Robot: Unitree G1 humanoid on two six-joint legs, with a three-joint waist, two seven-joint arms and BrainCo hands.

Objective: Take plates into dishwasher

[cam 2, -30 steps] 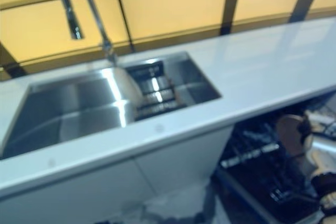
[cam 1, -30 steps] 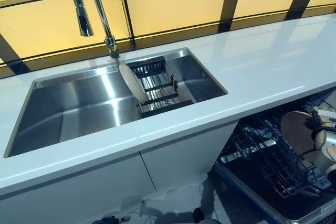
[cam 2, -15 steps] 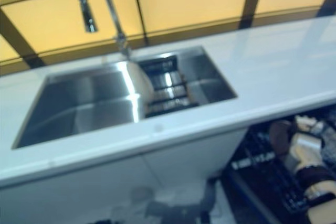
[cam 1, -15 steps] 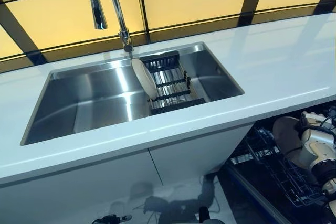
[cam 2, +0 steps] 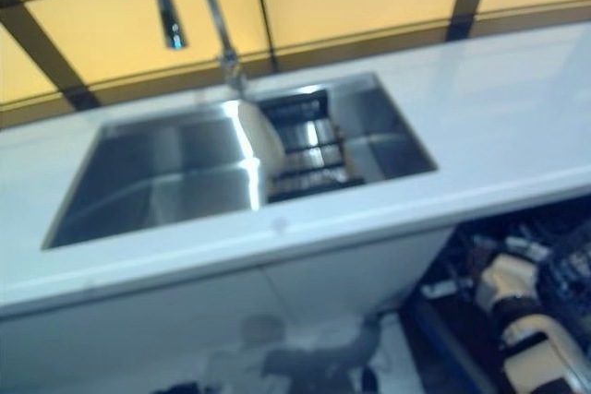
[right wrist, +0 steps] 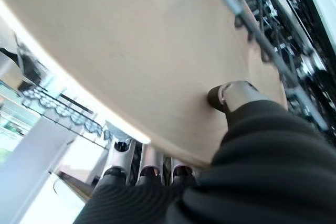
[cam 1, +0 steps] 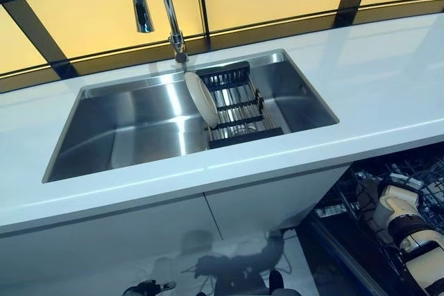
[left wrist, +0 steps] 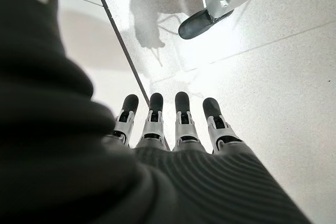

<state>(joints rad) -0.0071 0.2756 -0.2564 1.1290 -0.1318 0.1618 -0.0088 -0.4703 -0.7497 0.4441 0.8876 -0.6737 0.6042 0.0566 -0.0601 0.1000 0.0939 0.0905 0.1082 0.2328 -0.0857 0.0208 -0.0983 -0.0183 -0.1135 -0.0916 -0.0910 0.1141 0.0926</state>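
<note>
My right hand is shut on a beige plate: the thumb presses one face and the fingers lie under its rim. It holds the plate among the wires of the open dishwasher's rack. In the left eye view my right arm shows, low in the dishwasher at the lower right. A second, pale plate stands on edge in a black dish rack inside the steel sink. My left hand hangs open over the floor.
A tall chrome faucet rises behind the sink. The white countertop runs across the view, with white cabinet doors below it. The dishwasher sits under the counter's right end.
The camera has turned left, so the sink sits further right in view. My right arm has sunk lower into the dishwasher, and the beige plate still shows, shaded, in the eye views.
</note>
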